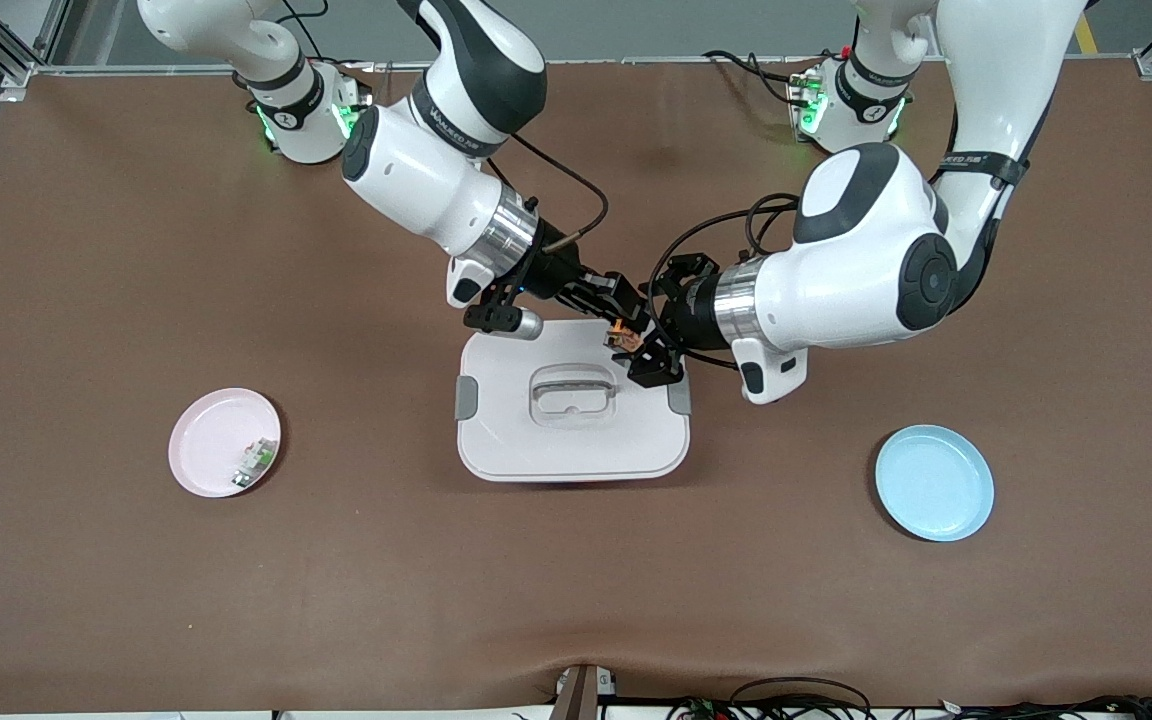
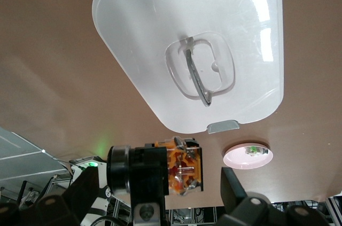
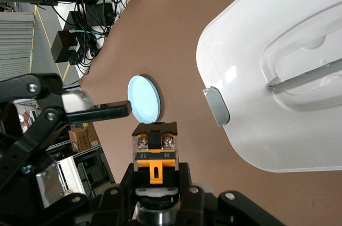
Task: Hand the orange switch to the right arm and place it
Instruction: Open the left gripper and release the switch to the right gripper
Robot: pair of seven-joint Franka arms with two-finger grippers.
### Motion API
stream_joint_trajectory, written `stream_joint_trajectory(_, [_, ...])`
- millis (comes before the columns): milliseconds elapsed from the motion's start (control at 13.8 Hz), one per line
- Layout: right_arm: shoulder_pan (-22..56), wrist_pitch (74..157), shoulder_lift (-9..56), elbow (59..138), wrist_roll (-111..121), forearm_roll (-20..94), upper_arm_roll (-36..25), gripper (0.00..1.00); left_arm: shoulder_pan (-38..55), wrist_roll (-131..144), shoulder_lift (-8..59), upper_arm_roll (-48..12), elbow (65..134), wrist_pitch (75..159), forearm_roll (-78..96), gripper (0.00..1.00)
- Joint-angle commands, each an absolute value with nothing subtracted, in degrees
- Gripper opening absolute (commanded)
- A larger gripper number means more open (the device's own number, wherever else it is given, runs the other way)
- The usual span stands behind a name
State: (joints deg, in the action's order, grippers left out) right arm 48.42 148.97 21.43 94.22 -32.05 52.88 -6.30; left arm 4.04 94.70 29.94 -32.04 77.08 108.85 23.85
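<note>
I saw the white lidded box (image 1: 573, 420) nearest me on the table, with both grippers meeting over its corner. The right gripper (image 3: 155, 183) was clamped on the orange switch (image 3: 155, 148), whose long axis ran straight out from the jaws, terminal screws outermost, a detail only the right wrist view gave. The left gripper (image 1: 651, 350) stood spread apart beside it.

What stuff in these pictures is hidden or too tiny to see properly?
- Front view: the orange switch is tiny and crowded between the right claw and left claw, so its shape is unclear.
- Front view: the small part on the pink plate is too small to identify.
- All views: the white box lid hides whatever lies under it.
- Left wrist view: the blue plate is out of frame.
</note>
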Motion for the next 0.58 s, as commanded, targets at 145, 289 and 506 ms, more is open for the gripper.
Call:
stream_joint_trajectory(145, [47.55, 144.34, 20.83, 94.21, -29.37, 49.67, -6.59, 0.00, 1.15, 95.27, 27.43, -31.64, 76.82, 106.97, 24.00, 1.00])
stream_joint_trajectory(289, [45.97, 140.82, 19.26, 95.01, -27.26, 45.03, -6.59, 0.00, -0.87, 94.40, 26.37, -31.90, 76.82, 106.26, 20.50, 1.00])
stream_joint_trajectory(506, [43.43, 133.54, 17.15, 95.10, -24.62, 35.80, -6.59, 0.00, -1.23, 87.92, 24.62, -31.73, 76.82, 105.47, 14.52, 1.00])
